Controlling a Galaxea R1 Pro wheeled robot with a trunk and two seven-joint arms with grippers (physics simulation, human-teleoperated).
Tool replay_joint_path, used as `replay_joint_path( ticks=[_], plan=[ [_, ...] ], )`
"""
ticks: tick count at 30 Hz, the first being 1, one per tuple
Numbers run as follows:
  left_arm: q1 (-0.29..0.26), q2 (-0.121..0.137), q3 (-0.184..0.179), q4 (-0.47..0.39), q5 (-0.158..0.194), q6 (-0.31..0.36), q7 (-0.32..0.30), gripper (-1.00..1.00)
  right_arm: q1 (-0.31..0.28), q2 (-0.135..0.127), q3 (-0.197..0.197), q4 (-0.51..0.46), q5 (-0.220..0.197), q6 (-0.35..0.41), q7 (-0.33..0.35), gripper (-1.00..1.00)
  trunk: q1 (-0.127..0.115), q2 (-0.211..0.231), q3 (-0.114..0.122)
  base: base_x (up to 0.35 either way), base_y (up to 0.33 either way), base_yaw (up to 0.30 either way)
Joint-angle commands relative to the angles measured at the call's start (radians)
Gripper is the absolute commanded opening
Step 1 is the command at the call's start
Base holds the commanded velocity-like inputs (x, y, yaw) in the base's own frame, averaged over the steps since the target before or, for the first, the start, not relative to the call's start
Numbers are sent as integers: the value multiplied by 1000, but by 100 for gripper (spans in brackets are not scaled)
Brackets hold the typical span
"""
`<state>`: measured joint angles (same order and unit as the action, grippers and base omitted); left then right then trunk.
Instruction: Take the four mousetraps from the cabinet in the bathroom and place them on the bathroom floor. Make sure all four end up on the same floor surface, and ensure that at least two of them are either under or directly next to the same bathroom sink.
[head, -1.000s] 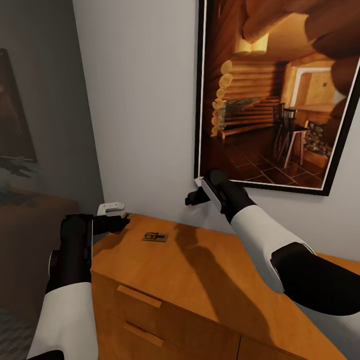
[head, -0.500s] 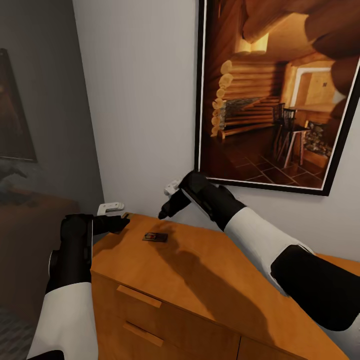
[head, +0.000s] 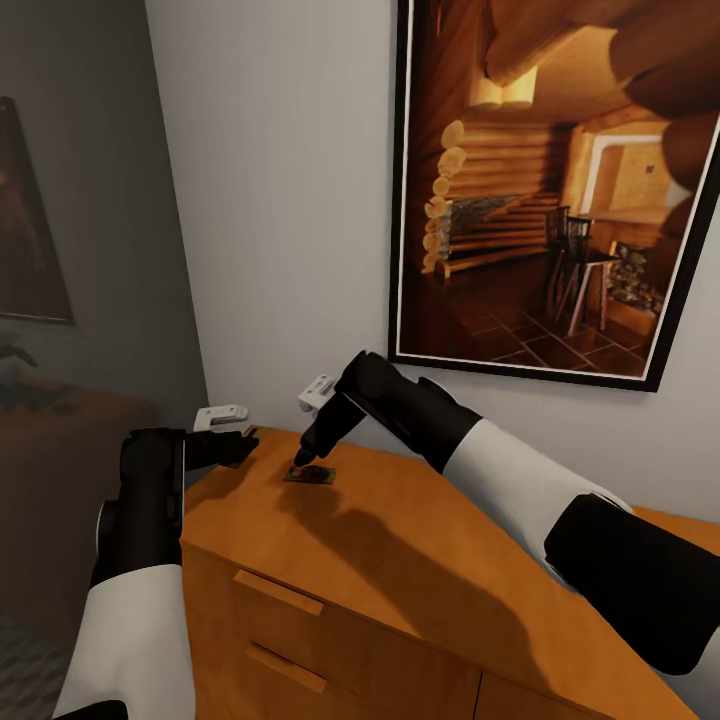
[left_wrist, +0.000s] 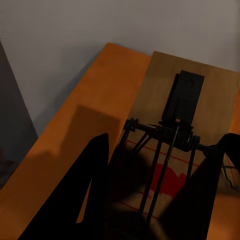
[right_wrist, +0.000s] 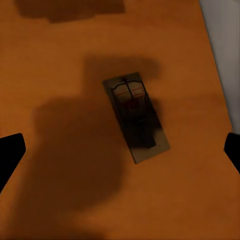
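A mousetrap (head: 309, 474) is seen lying flat on the top of an orange wooden dresser (head: 400, 560), near the dresser's back-left corner and close to the grey wall (head: 280, 200). The right gripper (head: 303, 459) is held pointing down just above this trap; in the right wrist view the same trap (right_wrist: 136, 116) is seen between two black fingertips (right_wrist: 10, 152) set wide apart at either edge of the picture, nothing gripped. The left gripper (head: 245, 437) is placed at the dresser's left back corner. In the left wrist view a second mousetrap (left_wrist: 175, 150) is seen close up between the dark fingers (left_wrist: 87, 200), wire spring and red mark visible, and appears to be clamped between them. A framed picture of a log cabin interior (head: 560, 190) is hung on the wall above the dresser. Two drawer handles (head: 278, 592) are visible on the dresser front.
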<state>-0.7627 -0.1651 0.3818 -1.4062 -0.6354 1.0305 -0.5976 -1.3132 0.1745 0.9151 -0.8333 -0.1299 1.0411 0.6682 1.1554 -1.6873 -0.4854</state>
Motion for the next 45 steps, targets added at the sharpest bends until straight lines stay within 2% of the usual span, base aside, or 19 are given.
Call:
replay_joint_path(
  ticks=[1, 9, 21, 45],
  plan=[
    [-1, -1, 2, -1, -10, 2, -10, -100, -1, 0, 2, -1, -9, 6, -4, 100, 0, -1, -1, 0, 0, 0],
    [-1, -1, 2, -2, -10, 2, -11, -100, -1, 0, 0, 8, -8, 6, 1, 100, 0, -1, -1, 0, 0, 0],
    [-1, -1, 2, -2, -13, 2, -6, -100, -1, 0, -37, 12, -8, 6, 2, 100, 0, -1, -1, 73, 0, 0],
    [-1, -1, 1, -2, -18, 2, -5, -100, -1, 0, -44, 16, -3, 6, -1, 100, 0, -1, -1, 31, 0, 0]
  ],
)
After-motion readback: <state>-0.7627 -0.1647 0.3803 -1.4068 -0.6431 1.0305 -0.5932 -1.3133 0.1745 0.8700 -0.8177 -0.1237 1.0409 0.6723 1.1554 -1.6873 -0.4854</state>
